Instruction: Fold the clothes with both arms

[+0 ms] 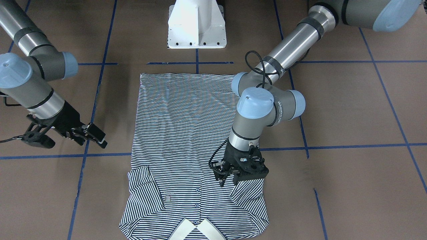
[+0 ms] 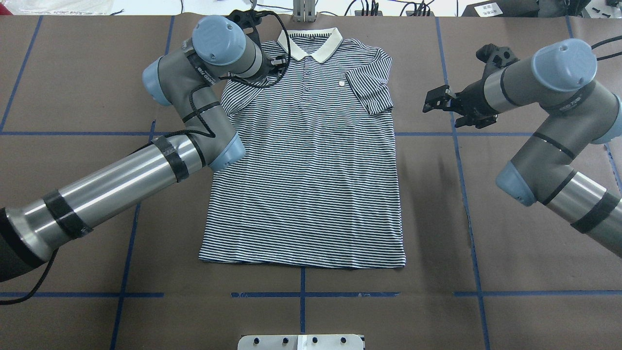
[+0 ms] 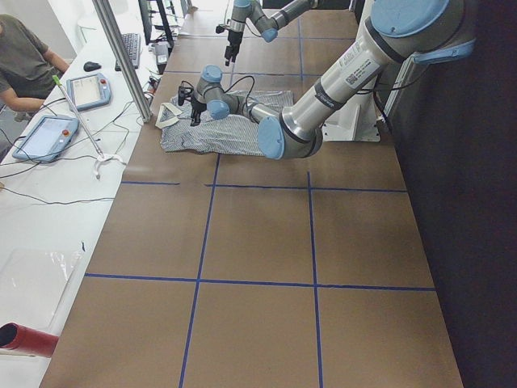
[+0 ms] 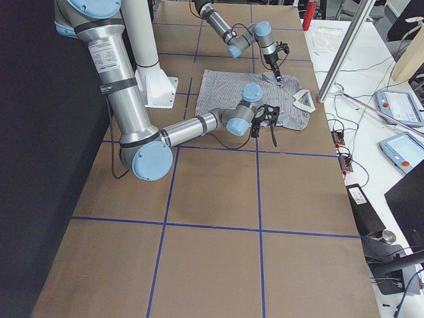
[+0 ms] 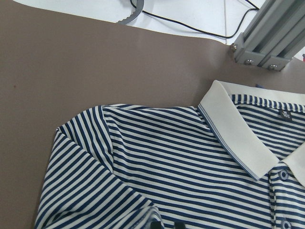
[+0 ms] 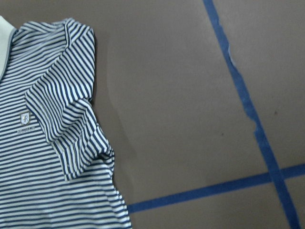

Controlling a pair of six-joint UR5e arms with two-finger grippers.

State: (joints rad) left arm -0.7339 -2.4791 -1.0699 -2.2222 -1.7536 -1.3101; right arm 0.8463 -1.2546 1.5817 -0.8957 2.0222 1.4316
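- Front: polo shirt (image 1: 180, 133) lies flat, face up, on the bench (image 1: 350, 110), collar (image 1: 181, 230) on the side far from the robot. Left end effector (image 1: 229, 181) is over one shoulder, fingers apart, released.
- Overhead: right end effector (image 2: 431, 101) is beside the other sleeve (image 2: 371, 87), above bare bench, fingers spread, holding nothing.
- Left wrist: collar and striped shoulder.
- Right wrist: logo (image 6: 25, 118), sleeve folded inward.

room on table (image 2: 437, 218) both sides of shirt (image 2: 306, 170), left arm (image 2: 121, 180) over shldr
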